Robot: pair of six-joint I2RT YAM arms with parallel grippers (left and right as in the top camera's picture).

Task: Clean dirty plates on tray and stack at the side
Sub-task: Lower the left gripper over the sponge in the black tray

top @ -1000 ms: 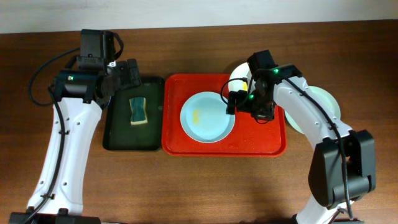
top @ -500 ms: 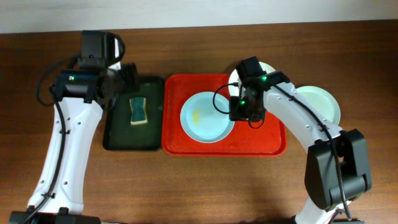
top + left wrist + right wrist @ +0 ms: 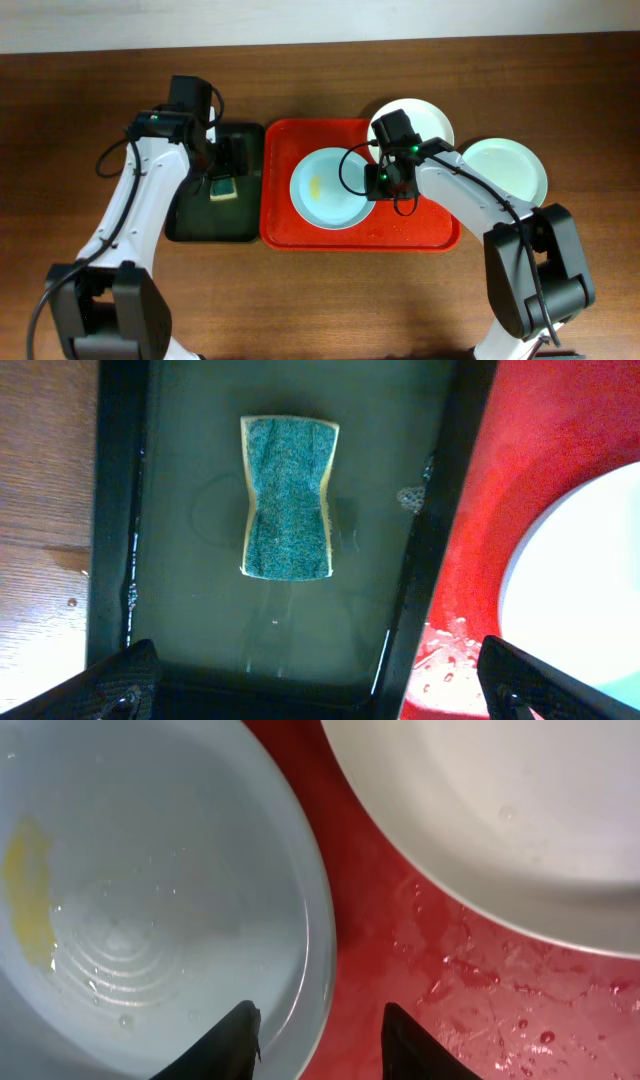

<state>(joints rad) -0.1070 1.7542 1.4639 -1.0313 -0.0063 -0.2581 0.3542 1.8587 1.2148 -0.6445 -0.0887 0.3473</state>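
Observation:
A pale blue plate (image 3: 333, 188) with a yellow smear (image 3: 316, 185) lies on the red tray (image 3: 420, 232). My right gripper (image 3: 378, 180) is at its right edge. In the right wrist view the right gripper (image 3: 320, 1040) stands open and narrowed, astride the rim of the pale blue plate (image 3: 150, 920): one finger is over the plate, the other over the wet tray (image 3: 420, 970), and neither touches the rim. A white plate (image 3: 415, 120) overlaps the tray's back right corner. A pale green plate (image 3: 505, 170) rests on the table to the right. My left gripper (image 3: 225, 160) hangs wide open.
A dark green tray (image 3: 195, 225) lies left of the red one and holds water and a green-topped sponge (image 3: 288, 495). The left gripper (image 3: 325, 695) is above this tray, just short of the sponge. The red tray (image 3: 500, 480) borders it on the right.
My left arm swung right and back, over the green tray and sponge. My right gripper came down at the blue plate's right rim, and its jaws narrowed around it.

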